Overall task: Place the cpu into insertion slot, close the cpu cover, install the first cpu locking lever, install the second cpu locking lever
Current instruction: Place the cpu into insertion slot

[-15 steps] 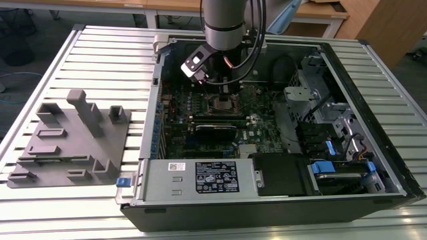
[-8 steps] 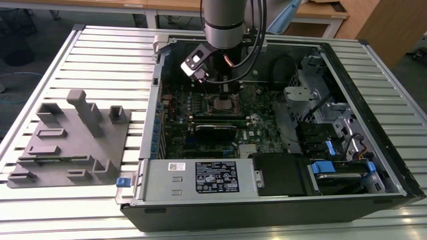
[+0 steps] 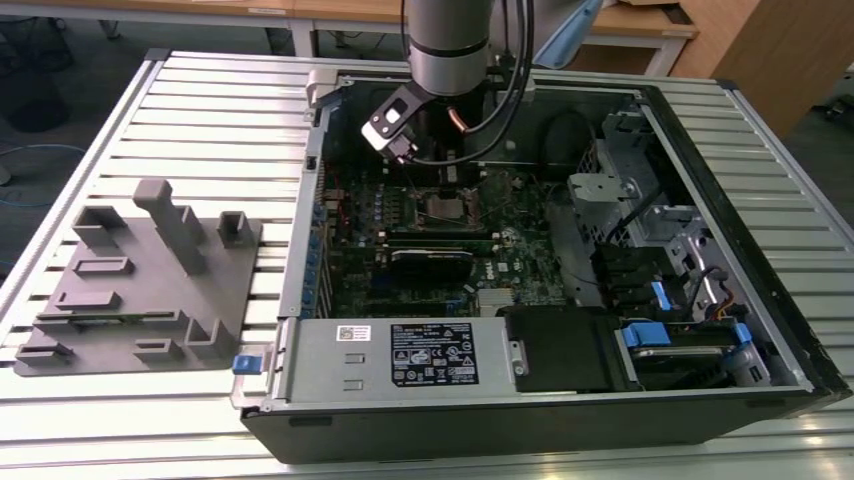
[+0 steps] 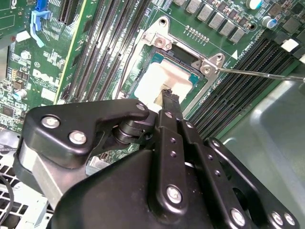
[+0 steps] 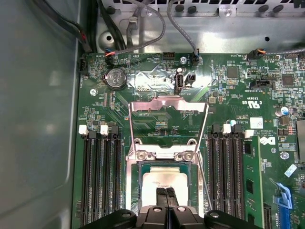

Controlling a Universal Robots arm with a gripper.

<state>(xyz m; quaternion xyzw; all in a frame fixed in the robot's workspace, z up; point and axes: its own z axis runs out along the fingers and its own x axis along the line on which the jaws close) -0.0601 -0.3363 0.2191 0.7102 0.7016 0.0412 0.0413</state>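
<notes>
The silvery-grey square cpu [image 5: 160, 174] is seated in the metal-rimmed insertion slot [image 4: 157, 43], the thin silvery cpu cover [image 5: 167, 99] laid open for access and the black gripper [image 5: 167, 192] pressed together, perhaps touching it.

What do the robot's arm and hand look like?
The arm is a round silvery-grey tube with black cables hanging beside it. The hand is black, built from jointed bars dotted with shiny silver screws, ending in two slim fingers.

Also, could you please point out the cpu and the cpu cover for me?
cpu [image 5: 167, 176]: first wrist view, on its silvery top.
cpu cover [image 5: 169, 102]: first wrist view, on the free-end bar of the open frame.
</notes>
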